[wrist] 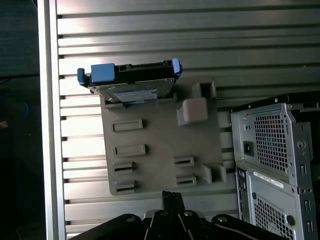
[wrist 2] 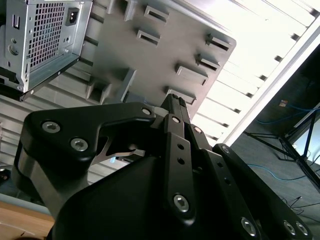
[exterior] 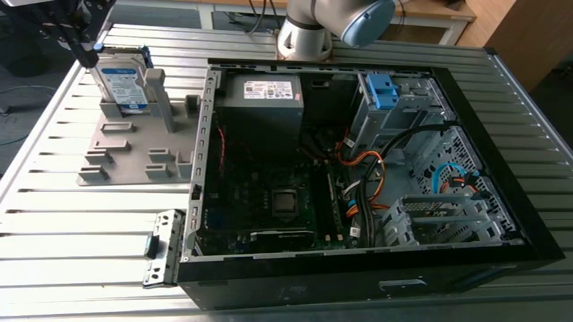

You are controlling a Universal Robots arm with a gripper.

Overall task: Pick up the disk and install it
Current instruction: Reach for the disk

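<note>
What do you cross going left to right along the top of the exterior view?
Disk standing on the grey holder plate → grey box with white sticker → small blue bracket.

The flat, rectangular silver hard drive (exterior: 123, 79), white-and-blue labelled and edged by a bright blue plastic carrier frame, stands on edge, slightly tilted. It sits slotted at the far end of a grey plastic holder plate (exterior: 125, 155), toward the exterior view's left.
</note>
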